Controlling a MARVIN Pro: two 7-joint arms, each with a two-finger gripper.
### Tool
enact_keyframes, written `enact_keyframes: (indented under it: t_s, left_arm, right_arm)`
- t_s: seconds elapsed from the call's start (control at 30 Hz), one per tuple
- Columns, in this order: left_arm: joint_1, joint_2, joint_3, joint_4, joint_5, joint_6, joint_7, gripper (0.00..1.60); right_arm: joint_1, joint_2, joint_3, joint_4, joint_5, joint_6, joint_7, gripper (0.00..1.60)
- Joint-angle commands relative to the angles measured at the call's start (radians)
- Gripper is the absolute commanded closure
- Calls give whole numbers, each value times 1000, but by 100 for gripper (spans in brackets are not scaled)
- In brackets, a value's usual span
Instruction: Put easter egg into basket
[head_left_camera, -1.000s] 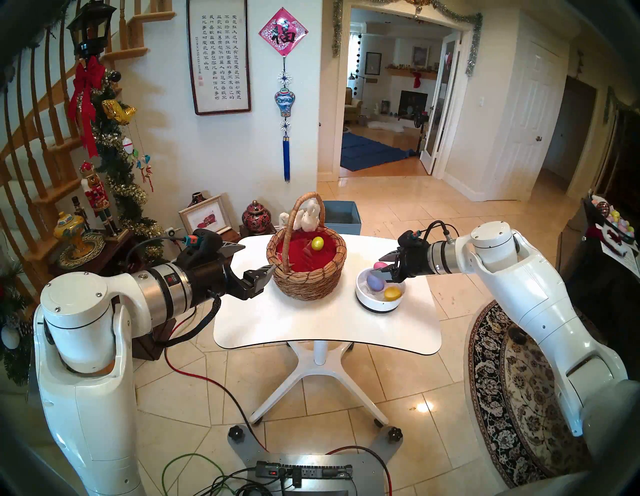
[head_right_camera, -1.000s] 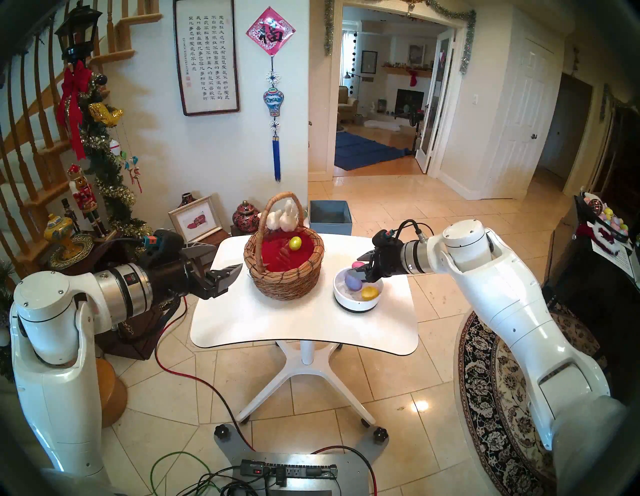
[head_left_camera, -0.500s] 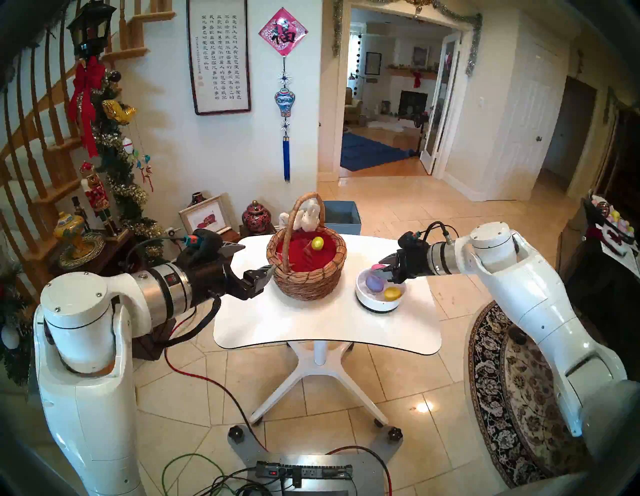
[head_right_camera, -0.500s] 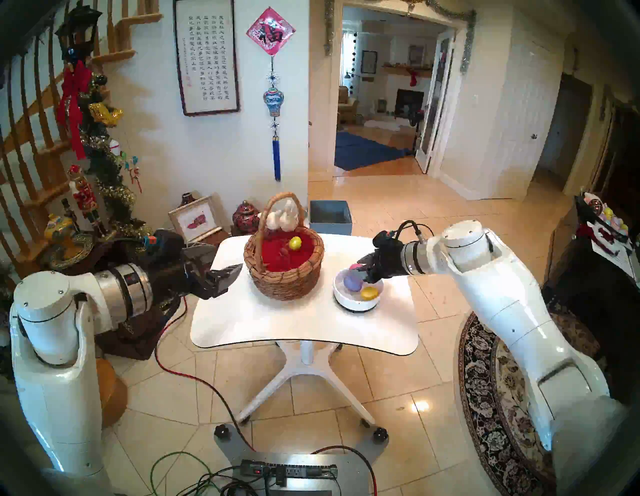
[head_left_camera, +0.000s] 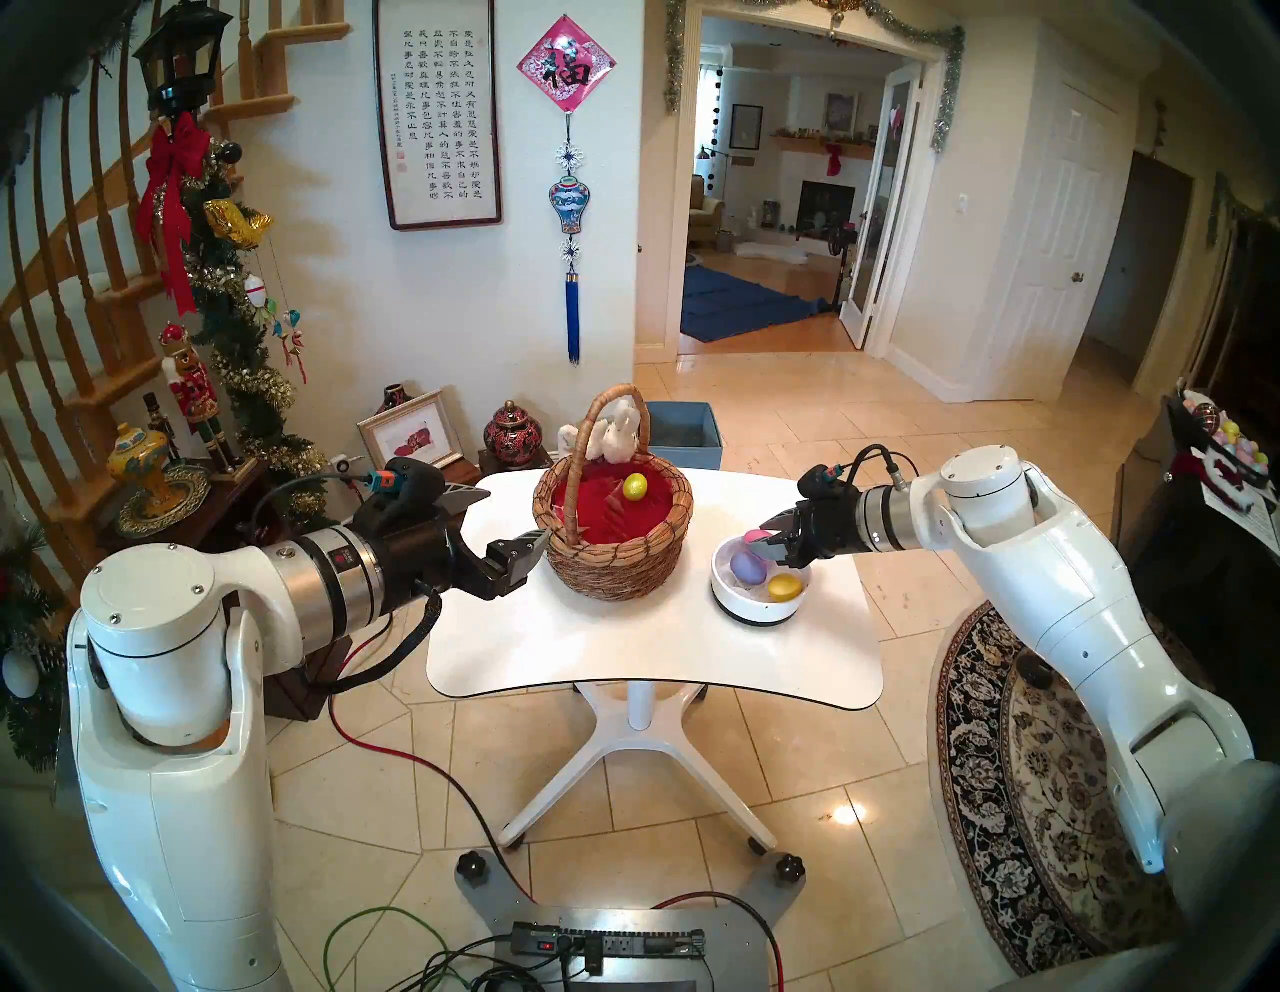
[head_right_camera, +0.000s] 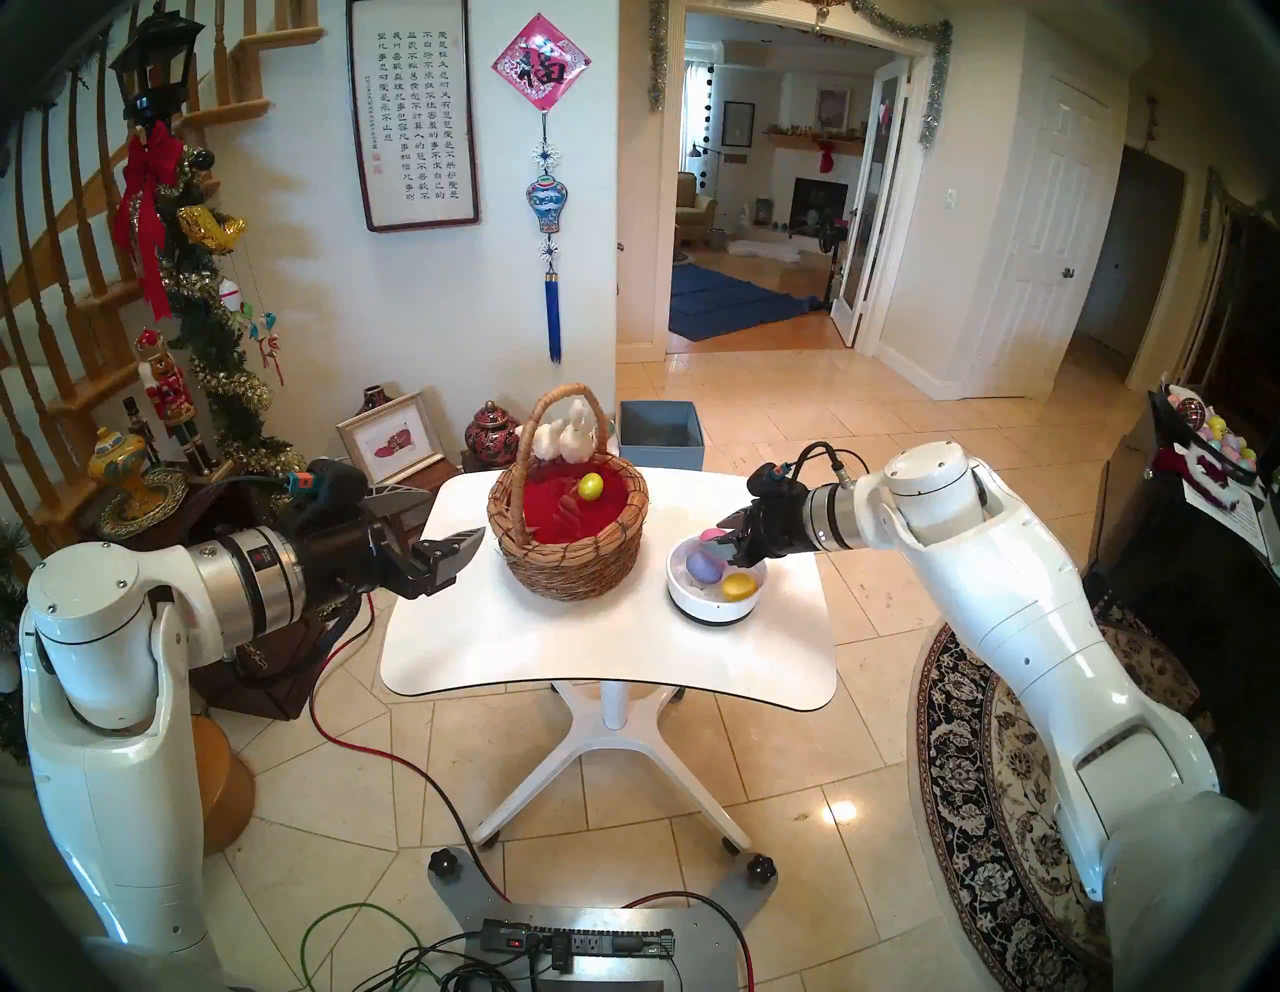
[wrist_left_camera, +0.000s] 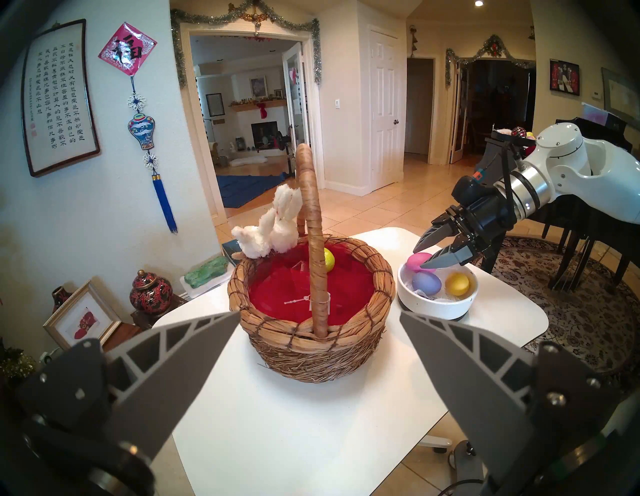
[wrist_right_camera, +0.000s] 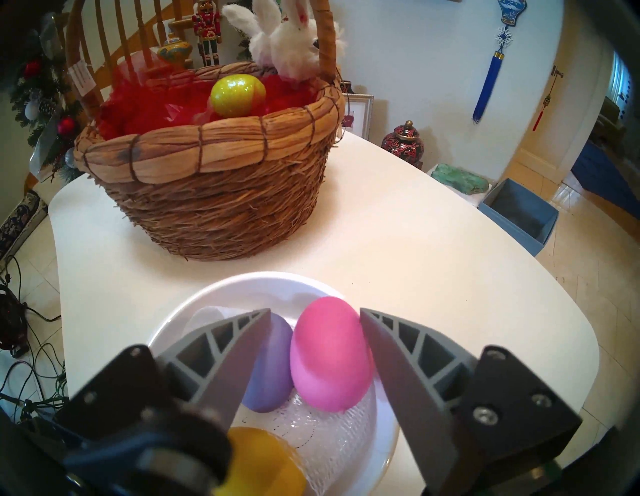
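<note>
While the right gripper (wrist_right_camera: 315, 320) straddles the pink egg (wrist_right_camera: 330, 353) in the white bowl (wrist_right_camera: 180, 318), fingers not visibly clamping it, left gripper (wrist_left_camera: 320, 320) gaping empty before the basket (wrist_left_camera: 311, 343).

White table (head_left_camera: 651, 644), blue box (head_left_camera: 682, 431), patterned rug (head_left_camera: 1025, 783)

Upright wicker basket (head_left_camera: 613, 554) – red lining, 1 yellow-green egg (head_left_camera: 634, 486) inside.

Even, bright indoor light. Glare spot on the floor tiles (head_left_camera: 846, 815). Fisheye bending with dark rims throughout. Near fingers (wrist_right_camera: 228, 353) in the right wrist view blurred.
</note>
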Motion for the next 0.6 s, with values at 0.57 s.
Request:
enact_keyframes:
  t_s: [0.57]
  left_arm:
    - [-2, 1, 2, -5, 0, 0, 0, 0]
  right_arm:
    - [2, 16, -2, -14, -38, -48, -24, 38]
